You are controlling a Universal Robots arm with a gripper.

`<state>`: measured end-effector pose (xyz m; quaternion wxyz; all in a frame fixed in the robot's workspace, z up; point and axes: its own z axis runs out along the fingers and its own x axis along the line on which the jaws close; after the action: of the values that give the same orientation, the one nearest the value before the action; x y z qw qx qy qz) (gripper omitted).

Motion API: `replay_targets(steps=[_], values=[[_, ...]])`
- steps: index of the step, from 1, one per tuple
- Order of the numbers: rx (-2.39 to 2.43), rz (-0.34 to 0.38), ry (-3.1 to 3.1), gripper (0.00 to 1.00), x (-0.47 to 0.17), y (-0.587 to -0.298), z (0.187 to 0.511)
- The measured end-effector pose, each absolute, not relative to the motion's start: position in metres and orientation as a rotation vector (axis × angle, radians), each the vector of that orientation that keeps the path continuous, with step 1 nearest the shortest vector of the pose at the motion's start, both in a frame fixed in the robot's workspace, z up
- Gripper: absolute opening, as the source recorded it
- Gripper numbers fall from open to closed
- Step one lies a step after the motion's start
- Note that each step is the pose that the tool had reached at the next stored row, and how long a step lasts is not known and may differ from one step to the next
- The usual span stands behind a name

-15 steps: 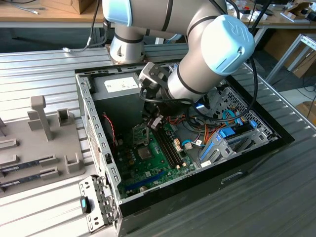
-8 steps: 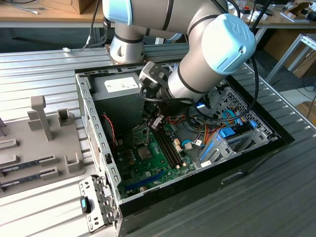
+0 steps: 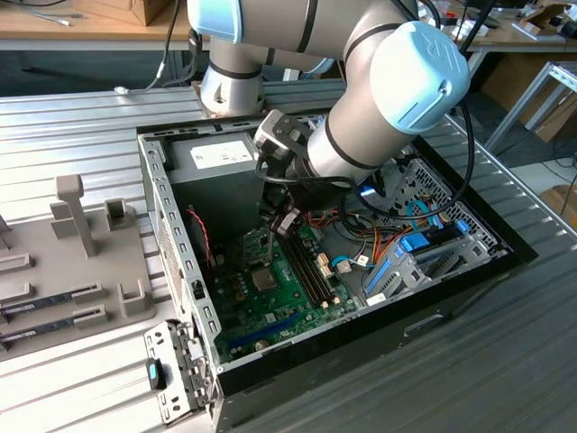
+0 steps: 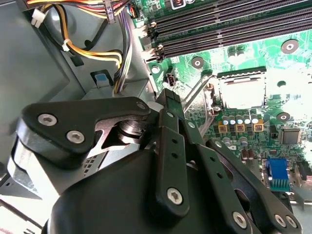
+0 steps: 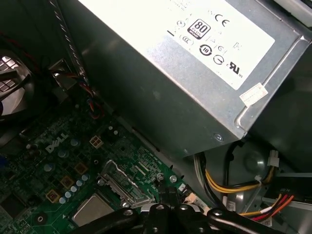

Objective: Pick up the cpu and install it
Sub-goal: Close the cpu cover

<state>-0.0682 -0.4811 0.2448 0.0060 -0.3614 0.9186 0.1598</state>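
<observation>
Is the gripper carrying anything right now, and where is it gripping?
Nothing is held. The gripper has its jaws together with nothing between them, beside the socket lever, while the cpu sits in its motherboard socket.

One cpu (image 4: pixel 242 91), four memory slots (image 4: pixel 219 27), one motherboard (image 4: pixel 287 97).

— What's lying in the open case (image 3: pixel 171 234)?
— A green board (image 3: pixel 270 289), with black slots (image 4: pixel 229 24) running along it and a grey power box (image 5: pixel 195 73) sitting beside it.
— And outside?
— A grey tray (image 3: pixel 54 271) is resting on the tabletop (image 3: pixel 81 117).
</observation>
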Motion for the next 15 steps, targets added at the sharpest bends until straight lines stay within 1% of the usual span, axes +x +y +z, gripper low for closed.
replay_targets(steps=[15], values=[[-1.130,0.506,2.872,0.11,-0.0682,-0.4811,0.2473]])
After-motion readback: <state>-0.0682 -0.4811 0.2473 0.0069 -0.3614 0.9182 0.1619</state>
